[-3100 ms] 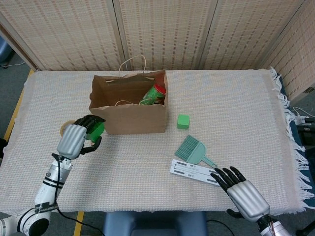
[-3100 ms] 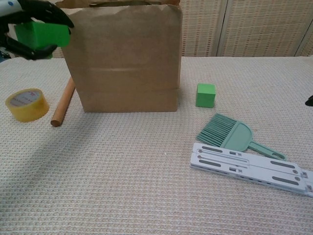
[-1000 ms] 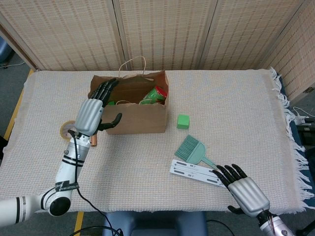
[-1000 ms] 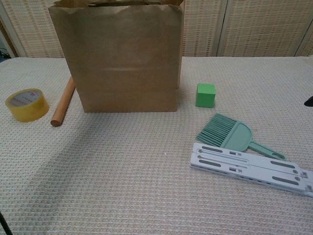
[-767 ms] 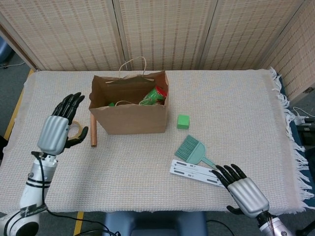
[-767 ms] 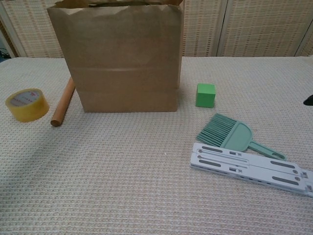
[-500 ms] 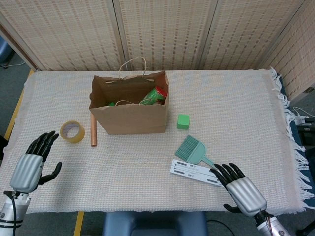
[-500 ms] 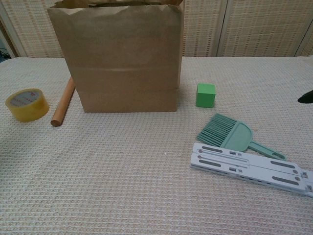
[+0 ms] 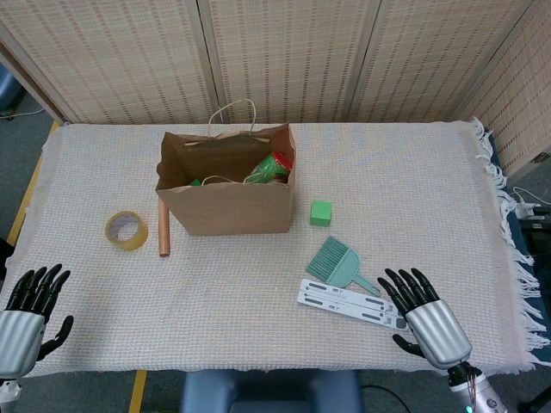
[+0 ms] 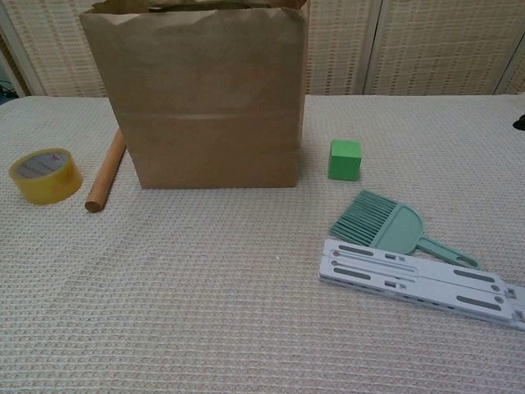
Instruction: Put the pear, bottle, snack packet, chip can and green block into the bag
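Head view: the green block (image 9: pixel 320 212) sits on the table (image 9: pixel 430 189) just beside the paper bag (image 9: pixel 225 206), well ahead of the right hand (image 9: pixel 426 320), which hovers empty with fingers spread over the white folded stand (image 9: pixel 349 302) by the green brush (image 9: pixel 337 262). Judging by the filled bag, only this block remains; next, that hand must reach forward-left to it. The left hand (image 9: pixel 24 311), fingers apart, has withdrawn from the bag to the table's near corner.

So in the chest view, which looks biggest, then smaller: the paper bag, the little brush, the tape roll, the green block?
1. Paper bag, by far.
2. Little brush.
3. Tape roll.
4. Green block, though it sits farther back than the tape.
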You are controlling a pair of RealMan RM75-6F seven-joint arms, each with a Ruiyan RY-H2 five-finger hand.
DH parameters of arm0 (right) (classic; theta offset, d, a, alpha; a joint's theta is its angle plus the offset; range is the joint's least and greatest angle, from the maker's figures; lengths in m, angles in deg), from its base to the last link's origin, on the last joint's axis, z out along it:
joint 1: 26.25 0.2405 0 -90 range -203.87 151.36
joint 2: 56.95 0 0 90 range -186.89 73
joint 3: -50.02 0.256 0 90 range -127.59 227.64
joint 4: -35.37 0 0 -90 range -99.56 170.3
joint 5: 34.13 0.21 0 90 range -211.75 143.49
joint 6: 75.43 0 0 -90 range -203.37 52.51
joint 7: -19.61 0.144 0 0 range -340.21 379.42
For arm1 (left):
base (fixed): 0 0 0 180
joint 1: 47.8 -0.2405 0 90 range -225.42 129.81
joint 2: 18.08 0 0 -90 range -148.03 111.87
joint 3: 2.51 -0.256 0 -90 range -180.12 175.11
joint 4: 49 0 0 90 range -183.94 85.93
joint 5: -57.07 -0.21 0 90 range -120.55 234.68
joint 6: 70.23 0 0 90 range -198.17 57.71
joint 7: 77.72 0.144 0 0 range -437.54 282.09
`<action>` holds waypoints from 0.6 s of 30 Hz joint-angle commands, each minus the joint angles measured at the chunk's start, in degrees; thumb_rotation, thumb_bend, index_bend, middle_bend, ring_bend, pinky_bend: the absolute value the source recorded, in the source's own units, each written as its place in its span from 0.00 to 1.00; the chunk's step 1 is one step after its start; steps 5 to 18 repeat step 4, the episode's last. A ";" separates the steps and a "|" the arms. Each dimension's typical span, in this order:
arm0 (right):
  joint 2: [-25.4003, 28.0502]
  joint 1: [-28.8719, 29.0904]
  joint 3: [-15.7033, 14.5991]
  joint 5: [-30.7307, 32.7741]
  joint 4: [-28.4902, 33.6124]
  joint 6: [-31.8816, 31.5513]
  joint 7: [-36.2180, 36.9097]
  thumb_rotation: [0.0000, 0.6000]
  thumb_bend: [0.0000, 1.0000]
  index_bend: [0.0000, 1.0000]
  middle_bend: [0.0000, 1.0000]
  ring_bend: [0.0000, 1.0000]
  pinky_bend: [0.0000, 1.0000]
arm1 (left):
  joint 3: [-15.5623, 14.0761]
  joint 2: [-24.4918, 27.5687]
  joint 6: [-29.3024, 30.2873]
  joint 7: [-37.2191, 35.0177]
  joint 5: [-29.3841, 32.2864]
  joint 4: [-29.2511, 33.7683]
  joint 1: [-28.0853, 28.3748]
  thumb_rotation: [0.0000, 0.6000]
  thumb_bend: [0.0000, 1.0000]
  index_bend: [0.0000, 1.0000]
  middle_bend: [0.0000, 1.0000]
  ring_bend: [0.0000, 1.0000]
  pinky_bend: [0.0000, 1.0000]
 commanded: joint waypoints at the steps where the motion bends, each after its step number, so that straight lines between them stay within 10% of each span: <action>1: -1.94 -0.63 0.68 -1.30 -2.99 -1.97 -0.01 1.00 0.06 0.00 0.00 0.00 0.00 | 0.42 -0.13 -0.64 0.04 0.26 -0.37 -0.16 1.00 0.41 0.00 0.00 0.00 0.06; 18: -2.82 -0.57 1.13 -1.33 -4.50 -2.72 1.01 1.00 0.06 0.00 0.00 0.00 0.00 | 1.08 -0.20 -1.38 -0.06 1.09 -0.48 -0.34 1.00 0.41 0.00 0.00 0.00 0.06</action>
